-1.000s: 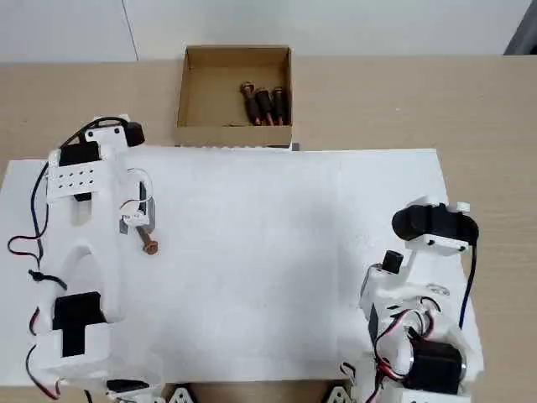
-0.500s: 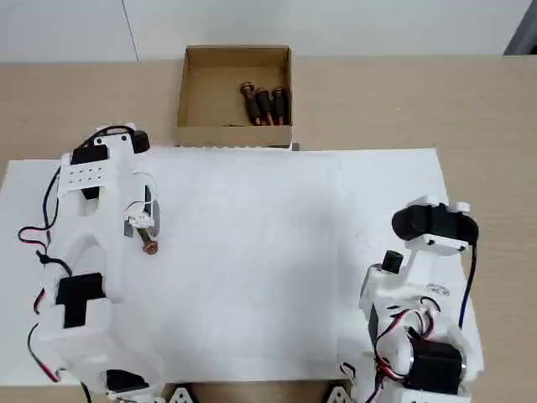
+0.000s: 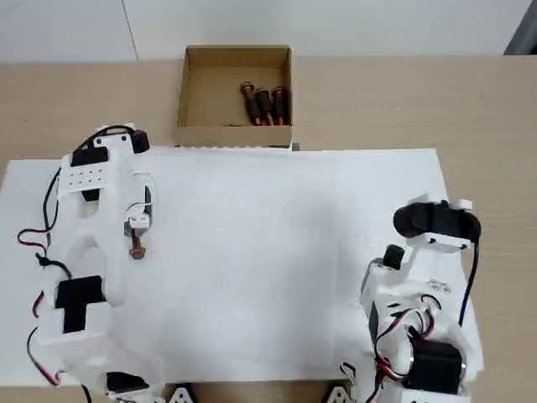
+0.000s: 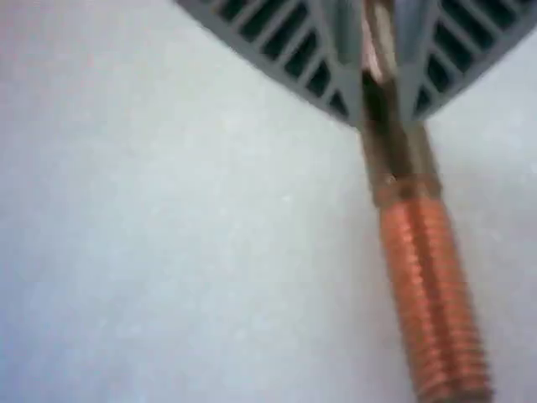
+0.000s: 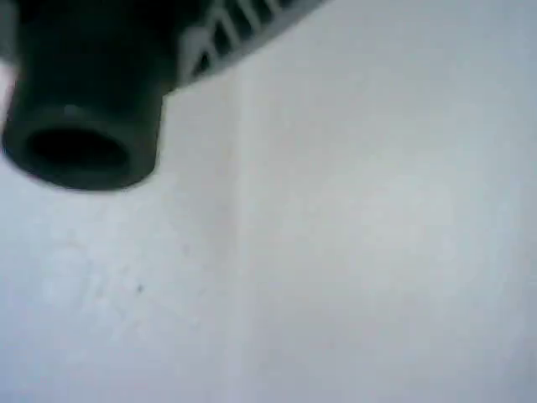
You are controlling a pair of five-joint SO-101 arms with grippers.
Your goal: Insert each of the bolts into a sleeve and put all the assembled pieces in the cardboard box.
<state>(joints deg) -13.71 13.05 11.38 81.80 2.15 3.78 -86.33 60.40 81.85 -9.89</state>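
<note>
Bolt (image 4: 419, 277) is clamped by its smooth shank in the left pincer (image 4: 382, 101), over the white sheet (image 3: 277, 252). It is judged stiff, light and slippery, and its threads are rightly left free. Black sleeve (image 5: 84, 126) is gripped by the right pincer (image 3: 391, 262), well apart.

The left claw (image 4: 382, 105) is pinching the bolt (image 4: 419, 277), and its grey fingers (image 4: 277, 42) are covering the head end, while the picture's edge is cropping the fingers themselves. The sleeve (image 5: 84, 109) gripped in the right claw (image 3: 391, 259) is showing blurred, its far end running out of frame. In the cardboard box (image 3: 193, 92), the assembled pieces (image 3: 263, 102) are looking too small to separate bolt from sleeve.
</note>
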